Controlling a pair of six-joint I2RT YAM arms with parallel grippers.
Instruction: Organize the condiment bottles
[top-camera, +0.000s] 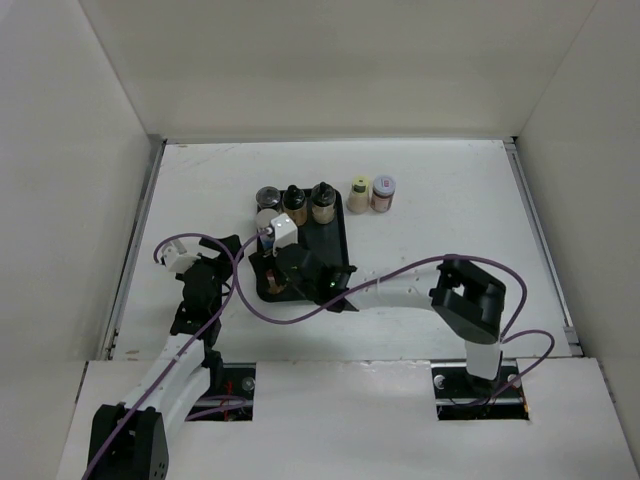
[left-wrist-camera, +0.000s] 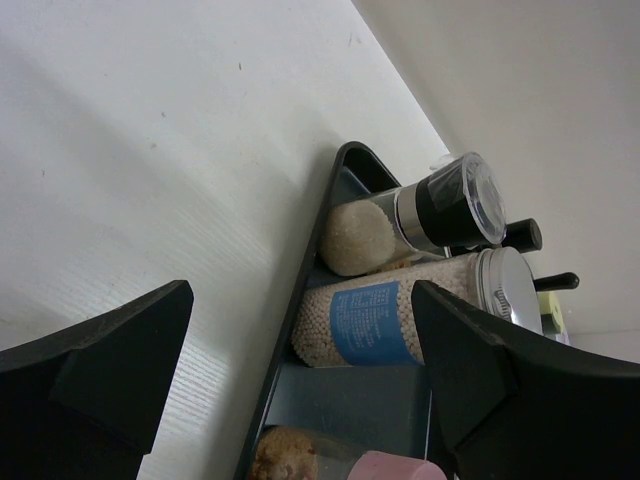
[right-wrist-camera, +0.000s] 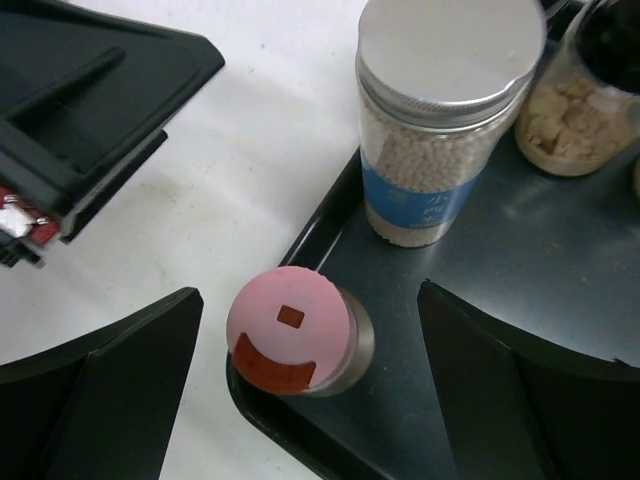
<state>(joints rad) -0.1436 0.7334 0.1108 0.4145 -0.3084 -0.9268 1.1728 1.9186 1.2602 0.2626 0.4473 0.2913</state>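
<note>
Pink-capped jar stands free between the spread right fingers, in the near-left corner of the tray.

The small round pink-capped spice jar (right-wrist-camera: 291, 342) sits upright on the black rectangular plastic tray (right-wrist-camera: 560, 300), right at its corner rim, its long axis vertical, directly under the right gripper (right-wrist-camera: 305, 385); both jaws are released and stand clear of it on either side, gripping nothing. Just behind it stands the taller silver-lidded, blue-labelled jar of pale beads (right-wrist-camera: 445, 120). The left gripper (left-wrist-camera: 300, 370) is also parted and empty, off the tray's left edge, looking sidelong at the same blue-labelled jar and a black-capped clear jar. Two jars, yellow-capped (top-camera: 359, 192) and purple-capped (top-camera: 384, 192), stand on the white table (top-camera: 450, 215) just right of the tray; the right arm looks the nearer for those.
</note>
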